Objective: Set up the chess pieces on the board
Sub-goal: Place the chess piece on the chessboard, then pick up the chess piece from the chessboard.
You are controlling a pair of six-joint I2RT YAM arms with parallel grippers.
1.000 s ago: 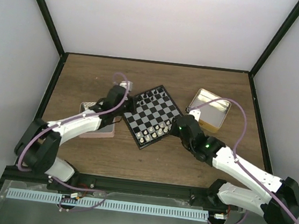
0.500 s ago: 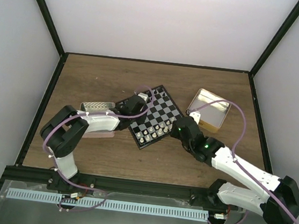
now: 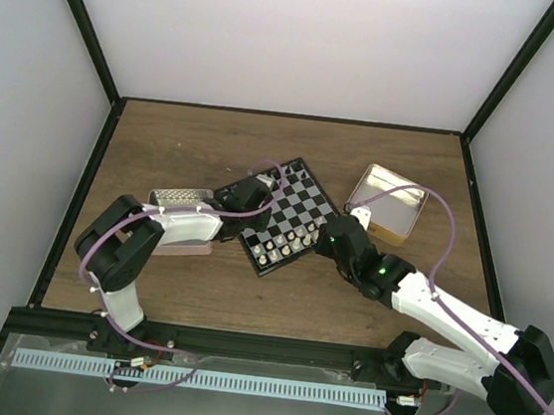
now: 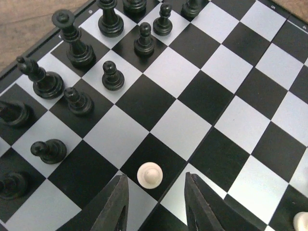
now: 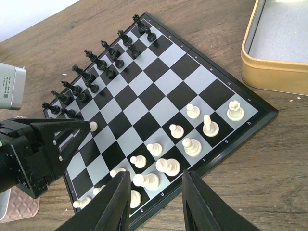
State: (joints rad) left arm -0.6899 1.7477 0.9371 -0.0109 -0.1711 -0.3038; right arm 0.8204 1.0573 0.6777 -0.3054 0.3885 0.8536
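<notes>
One white pawn [image 4: 149, 174] stands untouched between parted left fingers [image 4: 113, 211]; right fingers [image 5: 110, 207] parted too.

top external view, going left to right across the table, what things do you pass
pink tin -> board -> gold tin

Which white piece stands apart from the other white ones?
The white pawn by the left gripper, alone beside the black pieces; the other white pieces crowd the opposite edge.
</notes>
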